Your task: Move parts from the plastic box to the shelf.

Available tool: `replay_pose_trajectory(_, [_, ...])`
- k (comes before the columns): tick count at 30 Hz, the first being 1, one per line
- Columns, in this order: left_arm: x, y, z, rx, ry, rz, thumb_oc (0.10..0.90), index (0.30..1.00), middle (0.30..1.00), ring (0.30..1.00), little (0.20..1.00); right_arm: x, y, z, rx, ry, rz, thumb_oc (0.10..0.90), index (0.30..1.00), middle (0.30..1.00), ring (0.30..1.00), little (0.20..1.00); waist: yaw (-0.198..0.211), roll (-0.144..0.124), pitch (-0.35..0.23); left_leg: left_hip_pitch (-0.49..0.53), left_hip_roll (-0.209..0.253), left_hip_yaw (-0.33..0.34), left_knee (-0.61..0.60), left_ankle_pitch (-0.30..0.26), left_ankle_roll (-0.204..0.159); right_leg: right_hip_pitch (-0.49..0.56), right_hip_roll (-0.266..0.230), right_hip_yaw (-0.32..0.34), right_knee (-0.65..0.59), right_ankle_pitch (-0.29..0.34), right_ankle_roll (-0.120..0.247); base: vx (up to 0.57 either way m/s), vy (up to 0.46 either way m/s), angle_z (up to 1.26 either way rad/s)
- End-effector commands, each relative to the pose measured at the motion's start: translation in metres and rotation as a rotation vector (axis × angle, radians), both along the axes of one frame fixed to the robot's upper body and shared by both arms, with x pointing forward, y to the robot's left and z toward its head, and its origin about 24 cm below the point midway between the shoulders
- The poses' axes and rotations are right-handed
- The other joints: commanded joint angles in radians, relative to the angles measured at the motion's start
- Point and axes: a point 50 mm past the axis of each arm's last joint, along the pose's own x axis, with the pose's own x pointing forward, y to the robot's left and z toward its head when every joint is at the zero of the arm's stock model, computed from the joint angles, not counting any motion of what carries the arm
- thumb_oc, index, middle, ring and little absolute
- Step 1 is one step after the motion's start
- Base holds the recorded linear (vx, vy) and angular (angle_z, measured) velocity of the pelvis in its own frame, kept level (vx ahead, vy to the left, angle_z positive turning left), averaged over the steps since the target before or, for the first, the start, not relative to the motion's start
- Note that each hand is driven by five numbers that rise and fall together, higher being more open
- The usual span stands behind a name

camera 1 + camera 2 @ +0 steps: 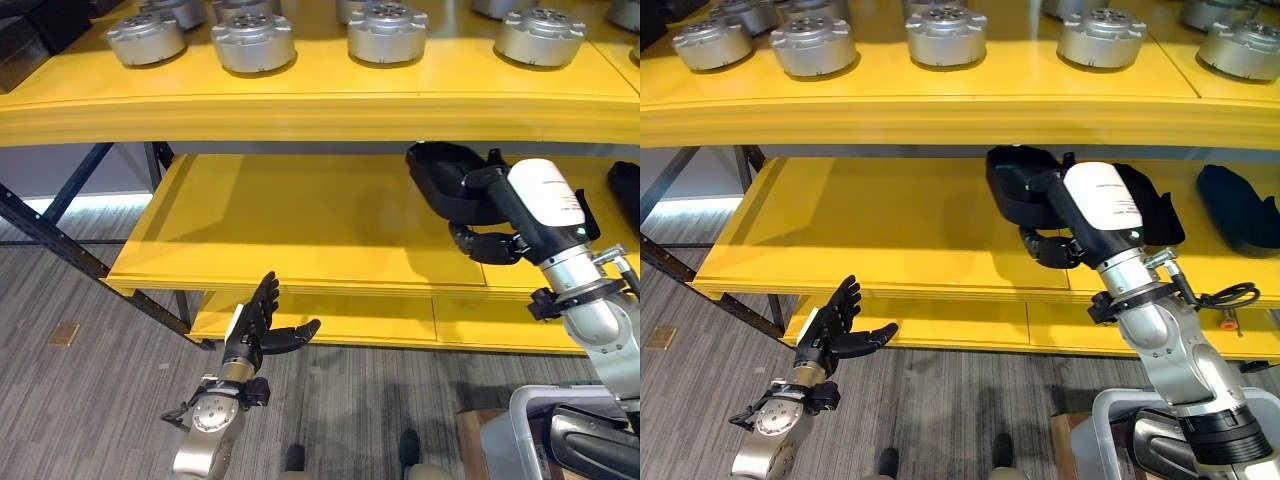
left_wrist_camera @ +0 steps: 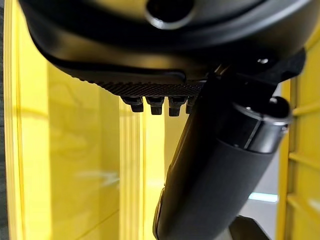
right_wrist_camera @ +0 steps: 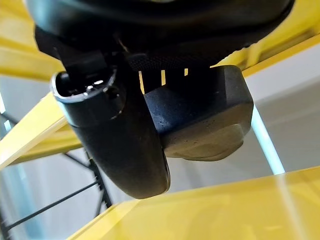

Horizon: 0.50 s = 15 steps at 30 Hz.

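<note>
Box (image 1: 520,420), grey plastic, sits nearest, at the right by the floor, with one dark part (image 1: 590,445) lying in it; only a corner of it shows, so a full count cannot be made.

Left hand (image 1: 258,325) hangs low at the near left, in front of the shelf's lower edge, fingers straight and spread, thumb out, holding nothing. It is well apart from every part.

Right hand (image 1: 1055,245) is in over the middle shelf (image 1: 300,230), right of centre, thumb and fingers wrapped round a black part (image 1: 1025,185). The part is therefore in the right hand, at the shelf, not in the box. Its long axis seems to run from near right to far left, and it looks slightly clear of the yellow board; contact cannot be confirmed. Judgement: setting it down turns on the small drop beneath it.

Second black part (image 1: 1240,205) already lies on the same shelf, further right.

Top shelf (image 1: 300,110), furthest, carries a row of silver discs (image 1: 388,30).
</note>
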Motion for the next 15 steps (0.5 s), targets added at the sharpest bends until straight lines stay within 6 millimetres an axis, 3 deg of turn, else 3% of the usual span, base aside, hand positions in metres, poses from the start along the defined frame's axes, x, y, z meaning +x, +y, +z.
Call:
replay_pose_trajectory(1, [0.009, 0.008, 0.045, 0.045, -0.233, -0.036, 0.900, 1.000, 1.000, 1.000, 1.000, -0.001, 0.025, 0.064, 0.072, -0.280, 0.155, 0.400, 0.300, 0.300, 0.300, 0.300, 0.015, -0.076, -0.106, 0.044, 0.000, 0.010, 0.015, -0.054, 0.021, -0.008, -0.073, 0.052, 0.093, -0.118, 0.016, 0.00, -0.045, 0.03])
replay_pose_trajectory(5, [0.010, 0.006, 0.045, 0.042, -0.226, -0.046, 0.900, 1.000, 1.000, 1.000, 1.000, 0.009, 0.030, 0.067, 0.066, -0.262, 0.163, 0.400, 0.300, 0.300, 0.300, 0.300, 0.020, -0.072, -0.101, 0.036, 0.011, -0.006, 0.010, -0.042, 0.014, -0.019, -0.058, 0.045, 0.133, -0.146, 0.005, -0.02, -0.069, 0.12])
replay_pose_trajectory(6, [0.010, 0.006, 0.046, 0.043, -0.226, -0.058, 0.900, 1.000, 1.000, 1.000, 1.000, 0.017, 0.028, 0.065, 0.062, -0.234, 0.141, 0.400, 0.300, 0.300, 0.300, 0.300, 0.024, -0.069, -0.087, 0.015, 0.029, -0.013, 0.022, -0.029, 0.006, -0.047, -0.030, 0.045, 0.179, -0.178, -0.009, -0.05, -0.133, 0.11])
replay_pose_trajectory(8, [0.010, 0.007, 0.046, 0.042, -0.226, -0.058, 0.900, 1.000, 1.000, 1.000, 1.000, 0.020, 0.028, 0.064, 0.065, -0.224, 0.138, 0.400, 0.300, 0.300, 0.300, 0.300, 0.025, -0.069, -0.084, 0.006, 0.036, -0.015, 0.033, -0.029, 0.002, -0.056, -0.021, 0.044, 0.194, -0.189, -0.014, -0.01, -0.170, 0.18])
replay_pose_trajectory(11, [0.007, 0.011, 0.045, 0.030, -0.217, -0.039, 0.900, 1.000, 1.000, 1.000, 1.000, 0.027, 0.027, 0.057, 0.069, -0.177, 0.121, 0.400, 0.300, 0.300, 0.300, 0.300, 0.043, -0.074, -0.054, -0.024, 0.057, -0.011, 0.137, -0.014, -0.006, -0.051, 0.011, 0.036, 0.220, -0.227, -0.038, 0.02, -0.218, 0.19])
replay_pose_trajectory(13, [0.006, 0.012, 0.045, 0.021, -0.214, -0.033, 0.900, 1.000, 1.000, 1.000, 1.000, 0.032, 0.025, 0.054, 0.077, -0.161, 0.099, 0.400, 0.300, 0.300, 0.300, 0.300, 0.063, -0.077, -0.021, -0.085, 0.036, -0.031, 0.261, 0.064, -0.013, -0.035, 0.020, 0.024, 0.213, -0.230, -0.061, -0.06, -0.167, 0.07])
replay_pose_trajectory(15, [0.008, 0.012, 0.048, 0.028, -0.229, -0.040, 0.900, 1.000, 1.000, 1.000, 1.000, 0.037, 0.022, 0.057, 0.093, -0.166, 0.073, 0.400, 0.300, 0.300, 0.300, 0.300, 0.086, -0.087, 0.027, -0.156, -0.040, -0.085, 0.365, 0.092, 0.003, -0.026, 0.006, 0.012, 0.208, -0.225, -0.071, -0.10, -0.127, 0.10])
